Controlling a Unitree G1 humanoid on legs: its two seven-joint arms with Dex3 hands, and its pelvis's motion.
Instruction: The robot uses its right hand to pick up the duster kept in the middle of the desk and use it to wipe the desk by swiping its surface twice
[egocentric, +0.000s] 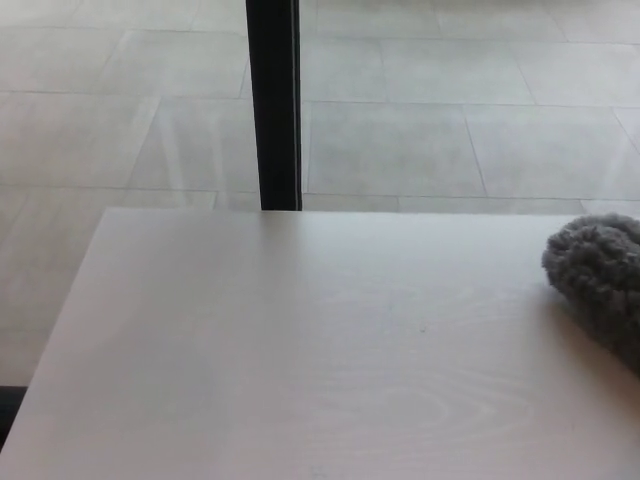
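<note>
My duster (600, 285) looks like shaggy grey fleece, matt and rough. The desk (300, 350) under it seems pale wood with faint grain, smooth with a soft sheen. Beyond, I see floor tiles (130, 130), slightly glossy, and a smooth black post (272, 100).
</note>
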